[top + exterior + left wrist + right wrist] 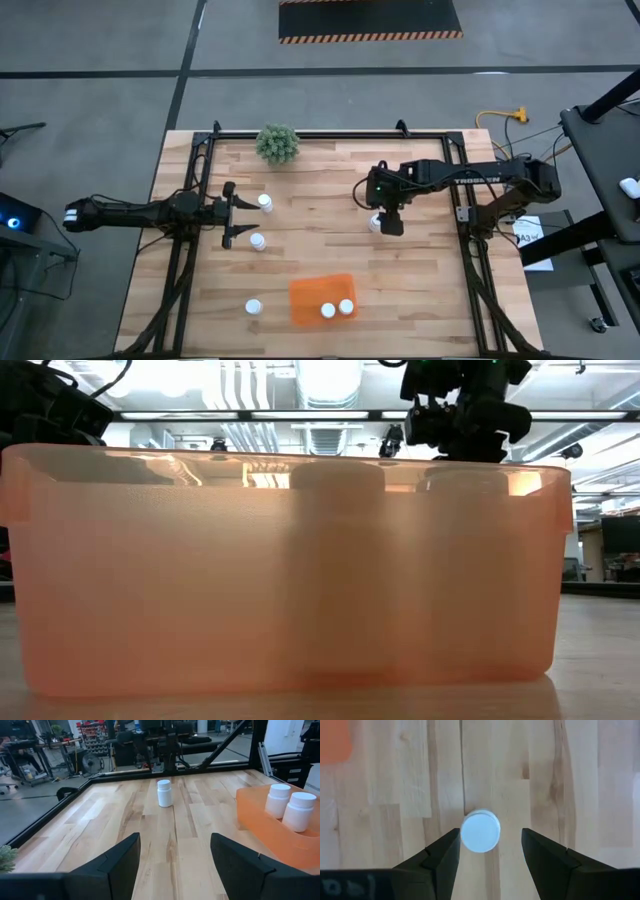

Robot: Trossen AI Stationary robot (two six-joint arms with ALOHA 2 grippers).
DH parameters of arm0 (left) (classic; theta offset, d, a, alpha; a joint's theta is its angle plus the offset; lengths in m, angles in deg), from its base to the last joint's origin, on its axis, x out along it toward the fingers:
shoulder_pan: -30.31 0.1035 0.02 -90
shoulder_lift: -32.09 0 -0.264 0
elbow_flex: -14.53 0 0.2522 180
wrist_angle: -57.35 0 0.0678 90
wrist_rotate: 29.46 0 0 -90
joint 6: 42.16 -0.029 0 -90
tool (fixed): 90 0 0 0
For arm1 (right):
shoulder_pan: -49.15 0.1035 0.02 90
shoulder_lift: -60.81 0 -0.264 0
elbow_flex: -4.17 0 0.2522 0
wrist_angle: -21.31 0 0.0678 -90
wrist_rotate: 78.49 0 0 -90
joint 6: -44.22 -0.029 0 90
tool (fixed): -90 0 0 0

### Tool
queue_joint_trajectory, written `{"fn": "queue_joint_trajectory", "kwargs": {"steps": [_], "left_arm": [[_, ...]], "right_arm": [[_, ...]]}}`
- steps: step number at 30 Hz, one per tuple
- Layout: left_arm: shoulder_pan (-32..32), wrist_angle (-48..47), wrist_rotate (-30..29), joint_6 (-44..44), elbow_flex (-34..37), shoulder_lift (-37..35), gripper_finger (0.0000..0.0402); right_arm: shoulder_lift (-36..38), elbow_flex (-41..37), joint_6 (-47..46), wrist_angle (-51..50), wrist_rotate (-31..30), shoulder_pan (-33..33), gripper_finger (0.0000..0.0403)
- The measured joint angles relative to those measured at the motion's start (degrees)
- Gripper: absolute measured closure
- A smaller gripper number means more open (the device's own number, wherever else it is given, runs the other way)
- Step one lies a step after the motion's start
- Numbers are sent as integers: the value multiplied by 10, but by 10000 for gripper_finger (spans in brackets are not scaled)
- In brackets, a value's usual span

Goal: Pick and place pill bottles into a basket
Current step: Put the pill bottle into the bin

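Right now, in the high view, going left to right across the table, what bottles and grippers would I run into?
Left gripper → floor-side loose bottle → bottle beside the left gripper → the two bottles in the basket → bottle under the right gripper → right gripper. One more bottle sits too near the left gripper's to order.

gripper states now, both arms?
Left gripper: open, empty, at the table's left.
Right gripper: open, fingers above a small white round-capped pill bottle, not gripping.
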Motion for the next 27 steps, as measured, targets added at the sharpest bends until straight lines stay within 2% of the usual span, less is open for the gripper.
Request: {"fn": "queue_joint_trajectory", "kwargs": {"steps": [17,27], "left_arm": [[0,0,0,0,0,0,177],[0,0,0,0,0,0,177]], "right_arm": [[0,-3,-12,8,17,0,197],[0,-5,-25,9,17,0,92]]}}
